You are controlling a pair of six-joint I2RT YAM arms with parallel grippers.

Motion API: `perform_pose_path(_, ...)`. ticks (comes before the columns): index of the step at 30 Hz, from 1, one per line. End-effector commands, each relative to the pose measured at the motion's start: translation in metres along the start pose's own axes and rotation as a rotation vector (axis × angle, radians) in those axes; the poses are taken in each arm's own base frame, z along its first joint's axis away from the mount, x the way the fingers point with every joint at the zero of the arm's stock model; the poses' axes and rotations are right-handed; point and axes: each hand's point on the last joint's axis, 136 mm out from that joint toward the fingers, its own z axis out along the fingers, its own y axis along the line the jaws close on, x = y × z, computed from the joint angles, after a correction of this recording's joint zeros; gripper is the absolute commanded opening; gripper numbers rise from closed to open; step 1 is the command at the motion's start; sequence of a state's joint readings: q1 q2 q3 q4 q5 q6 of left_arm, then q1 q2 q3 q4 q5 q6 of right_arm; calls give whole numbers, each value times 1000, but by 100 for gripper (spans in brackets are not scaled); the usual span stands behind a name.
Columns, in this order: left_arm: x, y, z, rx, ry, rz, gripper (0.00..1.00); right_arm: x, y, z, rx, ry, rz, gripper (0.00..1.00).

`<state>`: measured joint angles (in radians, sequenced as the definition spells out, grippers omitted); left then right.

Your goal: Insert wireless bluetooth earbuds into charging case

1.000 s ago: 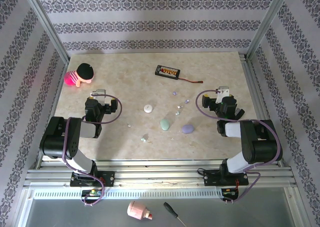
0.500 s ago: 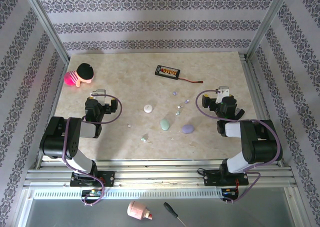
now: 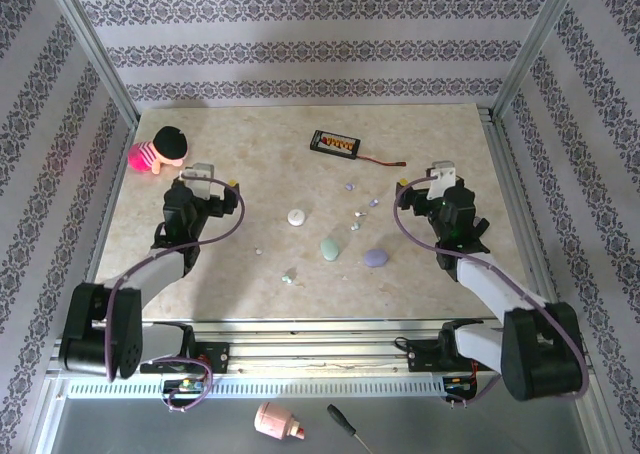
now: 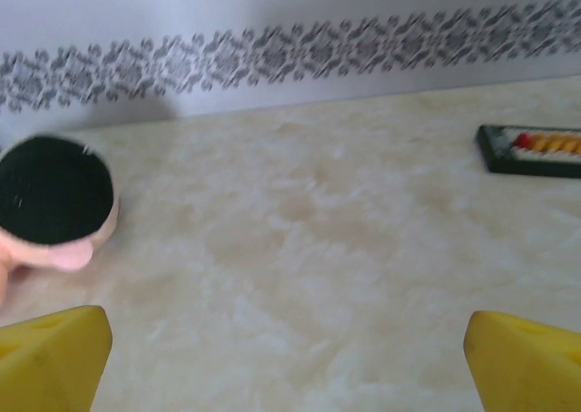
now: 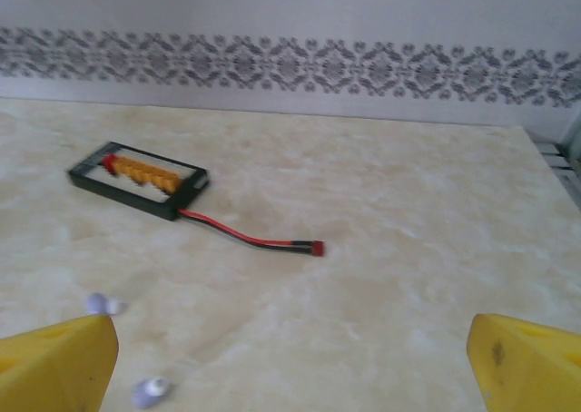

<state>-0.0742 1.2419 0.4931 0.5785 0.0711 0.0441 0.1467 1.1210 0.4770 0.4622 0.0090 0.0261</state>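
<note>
Across the worktop, from above, three cases and about six earbuds are scattered centrally. At the left wrist, the left claw is shown wide open and empty. At the right wrist, the right claw is shown spread, with two lavender earbuds near it.

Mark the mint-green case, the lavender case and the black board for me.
mint-green case (image 3: 330,247), top external view, middle of its shell.
lavender case (image 3: 376,257), top external view, middle of its shell.
black board (image 5: 138,179), right wrist view, middle of its top face.

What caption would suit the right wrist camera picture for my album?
Open right pincer hovers over the table, facing a black board with red wire and two pale earbuds.
</note>
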Motion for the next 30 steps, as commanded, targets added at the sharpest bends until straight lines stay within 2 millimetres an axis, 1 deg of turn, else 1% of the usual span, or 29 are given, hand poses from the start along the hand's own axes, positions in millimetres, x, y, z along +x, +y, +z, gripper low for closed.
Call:
perform_pose_path(1,-1,-19,-8,59,108,23,99,14,19,-13,-26,138,30,98)
perform_pose_path(3,-10,-32,-13,97,127,36,99,13,38,-21,-57,158,17,98)
perform_pose_path(6,-23,-52,-23,168,142,40,99,18,71,-34,-115,212,4,98)
perform_pose_path(8,-31,-61,-31,210,149,28,99,24,98,-41,-169,243,-9,98)
perform_pose_path(10,-35,-65,-38,230,159,5,99,32,122,-47,-216,276,-23,98)
perform_pose_path(12,-40,-65,-45,235,159,-8,99,44,148,-52,-250,313,-58,98)
perform_pose_path(14,-43,-65,-51,241,160,-9,99,56,167,-54,-254,357,-85,98)
perform_pose_path(18,-40,-64,-56,240,177,14,99,84,201,-54,-258,464,-143,98)
perform_pose_path(21,-39,-63,-57,237,189,22,99,103,219,-52,-271,549,-140,98)
perform_pose_path(23,-38,-63,-58,240,194,23,99,113,223,-50,-265,596,-132,94)
perform_pose_path(25,-38,-63,-59,239,191,24,99,123,223,-49,-240,639,-123,86)
perform_pose_path(26,-37,-63,-59,239,192,24,99,127,223,-48,-227,659,-122,83)
perform_pose_path(30,-36,-64,-60,242,196,22,99,140,219,-47,-179,726,-127,78)
